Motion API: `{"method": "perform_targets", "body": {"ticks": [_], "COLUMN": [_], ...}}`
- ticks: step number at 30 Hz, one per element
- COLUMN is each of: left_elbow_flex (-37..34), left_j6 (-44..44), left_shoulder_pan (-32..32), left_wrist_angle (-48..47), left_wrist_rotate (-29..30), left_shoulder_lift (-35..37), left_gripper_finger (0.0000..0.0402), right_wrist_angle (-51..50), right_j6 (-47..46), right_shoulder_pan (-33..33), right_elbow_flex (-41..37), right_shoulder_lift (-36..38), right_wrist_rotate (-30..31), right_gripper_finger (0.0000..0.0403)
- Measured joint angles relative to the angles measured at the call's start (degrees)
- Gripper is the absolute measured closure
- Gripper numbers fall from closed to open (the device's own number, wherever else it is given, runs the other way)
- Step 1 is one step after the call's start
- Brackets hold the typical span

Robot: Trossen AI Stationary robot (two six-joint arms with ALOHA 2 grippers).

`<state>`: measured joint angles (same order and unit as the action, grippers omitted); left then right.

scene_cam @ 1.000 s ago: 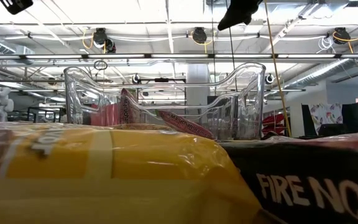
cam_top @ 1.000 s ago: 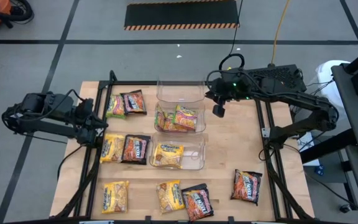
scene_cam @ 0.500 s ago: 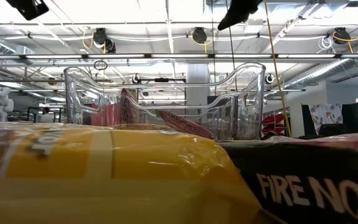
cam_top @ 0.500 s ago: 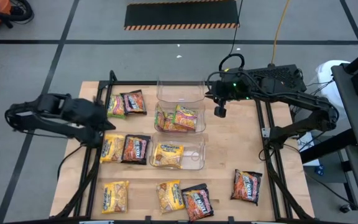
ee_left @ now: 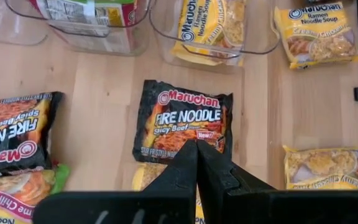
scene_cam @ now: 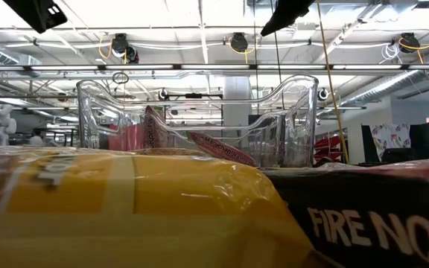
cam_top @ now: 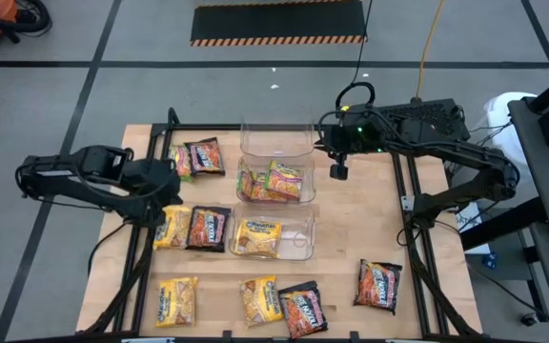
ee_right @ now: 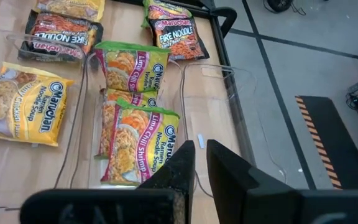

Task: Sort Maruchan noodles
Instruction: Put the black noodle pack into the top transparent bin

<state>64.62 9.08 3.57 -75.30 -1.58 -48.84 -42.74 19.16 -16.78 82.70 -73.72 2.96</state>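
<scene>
The Maruchan noodles lie flat on the wooden table: a green packet [cam_top: 177,162] and a dark one [cam_top: 205,155] at the far left, a yellow packet [cam_top: 172,227] beside a dark Fire Noodle packet [ee_left: 185,121] at mid left, and several along the near edge. Lime-green packets [ee_right: 135,140] lie in the middle clear bin [cam_top: 274,181], a yellow one in the near bin [cam_top: 273,238]. My left gripper [ee_left: 196,144] hangs shut above the mid-left packets [cam_top: 172,194]. My right gripper [ee_right: 201,155] hovers just right of the middle bin [cam_top: 338,171], a narrow gap between its fingers, empty.
An empty clear bin [cam_top: 276,138] stands at the far middle. Black frame rails [cam_top: 406,191] run along both table sides. Bare wood [cam_top: 360,219] lies right of the bins. In the low view a yellow packet [scene_cam: 125,208] and a dark one [scene_cam: 371,216] fill the foreground.
My left gripper has moved toward the table's right, from the left rail out over the mid-left packets, sinking a little and tipping further down. The packets and bins have stayed where they were.
</scene>
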Motion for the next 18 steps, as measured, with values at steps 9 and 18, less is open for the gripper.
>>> {"method": "perform_targets", "body": {"ticks": [9, 18], "left_elbow_flex": [0.0, 0.0], "left_j6": [9.5, 8.8], "left_shoulder_pan": [0.0, 0.0], "left_wrist_angle": [0.0, -0.9], "left_wrist_rotate": [0.8, 1.7], "left_shoulder_lift": [-2.1, -7.1], "left_gripper_finger": [0.0374, 0.0330], "right_wrist_angle": [0.3, 1.8], "right_j6": [1.1, 1.4], "right_shoulder_pan": [0.0, 0.0], "right_elbow_flex": [0.0, 0.0], "right_shoulder_lift": [0.0, 0.0], "right_wrist_rotate": [0.2, 0.2], "right_gripper_finger": [0.0367, 0.0367]}}
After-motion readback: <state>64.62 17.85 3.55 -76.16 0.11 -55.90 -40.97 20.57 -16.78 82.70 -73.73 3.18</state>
